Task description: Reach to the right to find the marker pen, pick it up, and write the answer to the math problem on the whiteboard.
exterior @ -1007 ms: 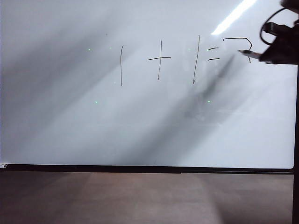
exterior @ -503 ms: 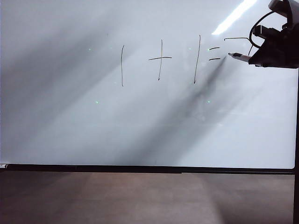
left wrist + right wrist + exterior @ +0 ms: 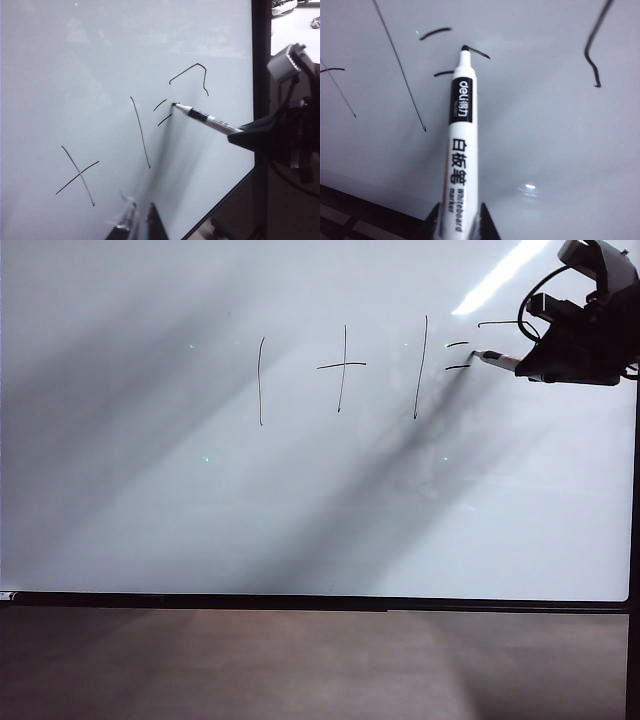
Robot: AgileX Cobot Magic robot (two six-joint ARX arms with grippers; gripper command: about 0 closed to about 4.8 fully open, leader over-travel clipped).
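While my right hand sits at the upper right of the exterior view, its two fingers are clamped on the marker pen, one on each side of the white barrel. I see the pen lying nearly level, and its dark tip rests on the whiteboard just beside the equals dashes. In the left wrist view the tip stands between the two dashes, at their right ends.

Of my left hand I see only the finger ends at the edge of its own camera, close in front of the board. I cannot tell whether they are apart or together, and nothing is between them that I can see.

The math problem has five strokes as I count: one tall line, one cross, a second tall line and two short dashes. The answer is only partly there: one top stroke, one short hooked stroke going down and one short stroke at the pen tip. A black cable loops above the right hand. A dark shadow of the arm falls across the board below the pen. One pen and one board are in view.
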